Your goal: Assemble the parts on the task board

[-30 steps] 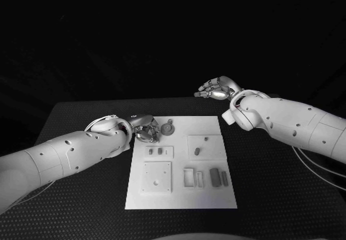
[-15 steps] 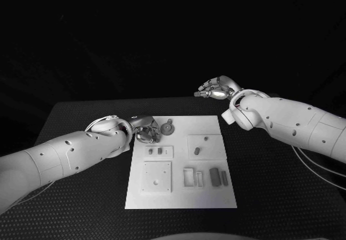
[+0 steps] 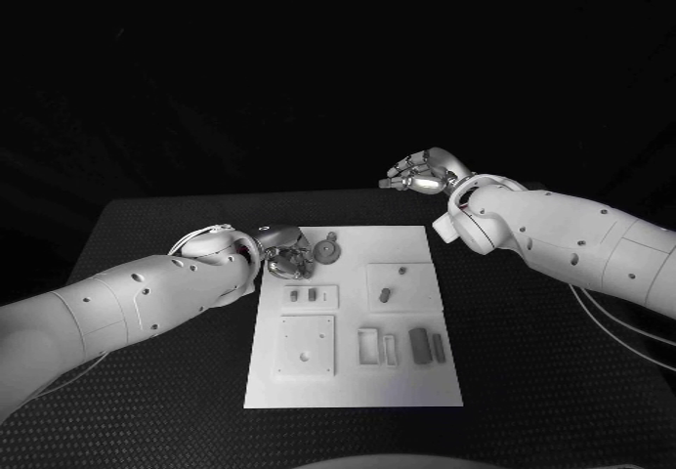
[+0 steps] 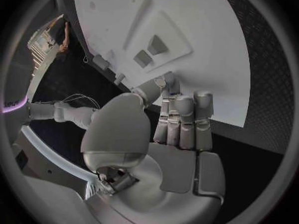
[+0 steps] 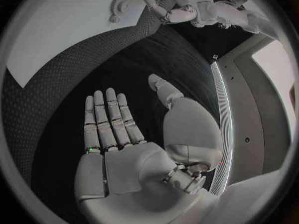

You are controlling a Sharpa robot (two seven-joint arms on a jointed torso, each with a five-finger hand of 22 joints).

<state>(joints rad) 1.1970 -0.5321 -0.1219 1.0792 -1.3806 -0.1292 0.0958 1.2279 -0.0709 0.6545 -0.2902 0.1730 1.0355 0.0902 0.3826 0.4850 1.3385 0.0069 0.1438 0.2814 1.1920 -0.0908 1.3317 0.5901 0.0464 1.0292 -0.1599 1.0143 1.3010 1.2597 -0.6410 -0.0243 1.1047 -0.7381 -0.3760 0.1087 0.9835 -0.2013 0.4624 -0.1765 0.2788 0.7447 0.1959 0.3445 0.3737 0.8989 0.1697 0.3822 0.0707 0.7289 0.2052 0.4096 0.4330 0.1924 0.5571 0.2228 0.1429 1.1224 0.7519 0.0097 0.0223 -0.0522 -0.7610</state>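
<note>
1. Left hand (image 3: pixel 286 251) over the white rectangular task board's (image 3: pixel 353 386) far corner, fingers curled; grasp not discernible.
2. Small round grey toothed part (image 3: pixel 327 251) just beside those fingers.
3. Right hand (image 3: pixel 420 174) raised beyond the board, fingers spread, empty.

Readable text: none in any view.
White rectangular task board (image 3: pixel 353 322): its face and recesses carry no legible lettering, numbers or signs.
White arm shells and silver hands: no brand or label can be made out.
Black textured table (image 3: pixel 535 371): unmarked.
</note>
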